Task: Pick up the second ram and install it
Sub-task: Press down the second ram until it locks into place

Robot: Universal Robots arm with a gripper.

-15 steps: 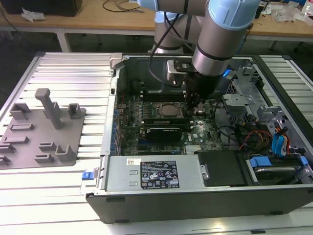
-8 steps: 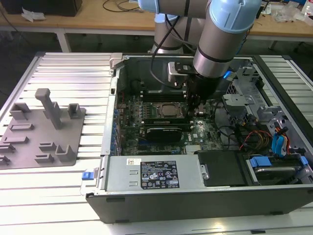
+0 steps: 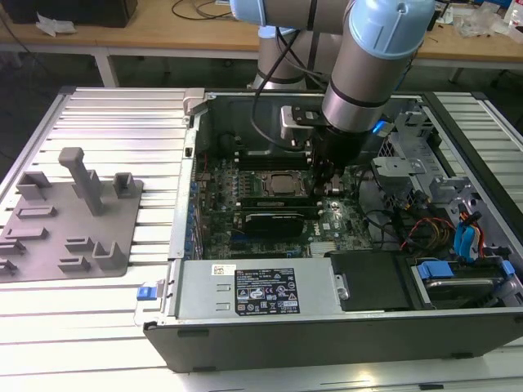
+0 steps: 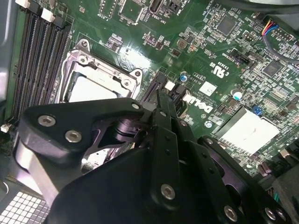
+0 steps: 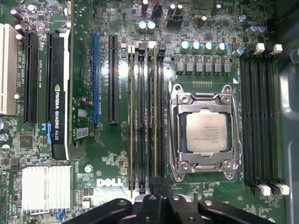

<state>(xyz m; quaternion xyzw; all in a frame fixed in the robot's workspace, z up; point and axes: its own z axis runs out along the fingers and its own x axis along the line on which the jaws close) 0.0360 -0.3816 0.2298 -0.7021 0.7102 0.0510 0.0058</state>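
In the first wrist view, the second ram (image 5: 153,116) stands edge-on as a thin green strip in a black slot between the blue slot and the processor. My gripper (image 5: 156,183) is shut, its thin black tips resting at the near end of that strip. Another ram stick (image 5: 131,116) sits two slots away. In the second wrist view the gripper (image 4: 160,95) has its fingers pressed together, pointing down at the end of a black slot beside the processor socket (image 4: 88,88). In the exterior view the gripper (image 3: 327,184) reaches down into the open computer case, right of the processor (image 3: 282,184).
A black graphics card (image 5: 58,102) stands in a slot and a silver heatsink (image 5: 46,184) lies near it. Several empty memory slots (image 5: 261,116) run on the processor's far side. A grey fixture plate (image 3: 73,220) sits at the exterior view's left. Cables and drive bays (image 3: 458,237) crowd the case's right.
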